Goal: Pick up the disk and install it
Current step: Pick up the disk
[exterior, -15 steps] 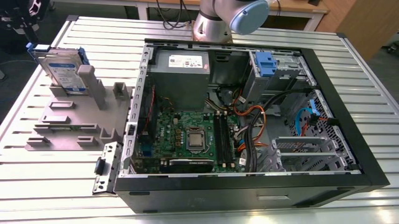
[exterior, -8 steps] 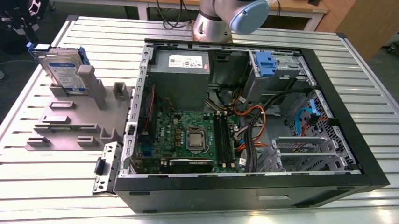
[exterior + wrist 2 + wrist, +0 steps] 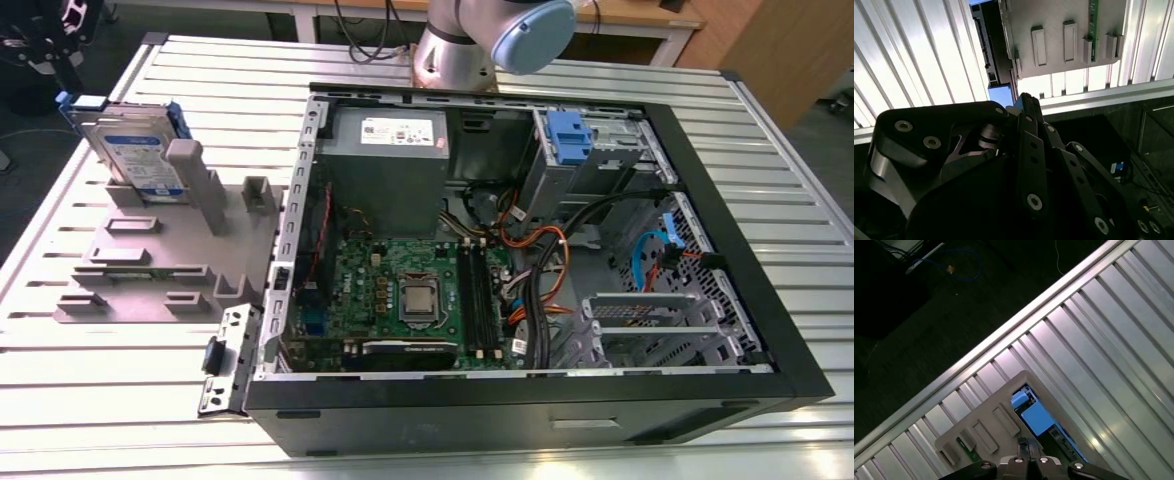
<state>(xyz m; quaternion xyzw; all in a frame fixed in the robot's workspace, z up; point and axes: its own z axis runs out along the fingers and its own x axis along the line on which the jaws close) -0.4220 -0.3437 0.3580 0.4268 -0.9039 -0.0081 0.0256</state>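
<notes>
The gripper [image 3: 1026, 445] is hovering over the grey fixture [image 3: 984, 410], its fingers [image 3: 1026, 130] pressing closed together with nothing between them. Just beyond their tips, the disk [image 3: 1036, 418] is standing on edge in that fixture, blue carrier end facing up. In the exterior view the disk [image 3: 134, 150] is sitting on the ribbed bench [image 3: 107, 400], to the exterior view's left of the open computer case [image 3: 534, 410] and apart from it. Farther back, the arm [image 3: 494, 40] is rising from the bench's far edge.

Strong glare whitens the table [image 3: 914, 60]; the floor [image 3: 929, 315] seems dark.
</notes>
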